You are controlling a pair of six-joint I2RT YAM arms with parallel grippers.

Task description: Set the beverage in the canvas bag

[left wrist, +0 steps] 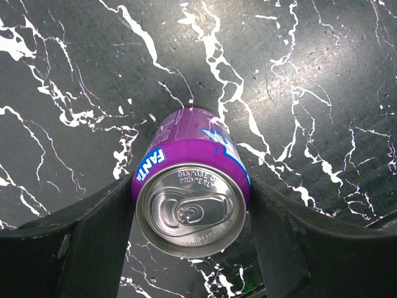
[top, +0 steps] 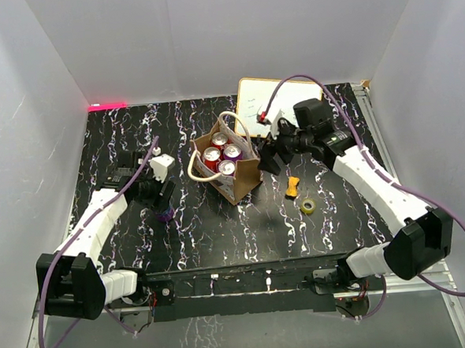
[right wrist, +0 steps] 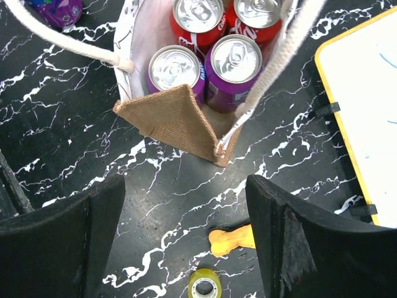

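Pinching Fanta can [left wrist: 191,214], left gripper [left wrist: 192,189], label wrist-only

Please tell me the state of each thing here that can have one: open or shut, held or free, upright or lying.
purple Fanta can, upright, unopened, held between the fingers of the left claw.
left claw, shut on the purple Fanta can.
right claw, open, empty.
four cans, upright, unopened, inside the canvas bag.
canvas bag, upright, mouth open.
whiteboard, leaning against the back wall.
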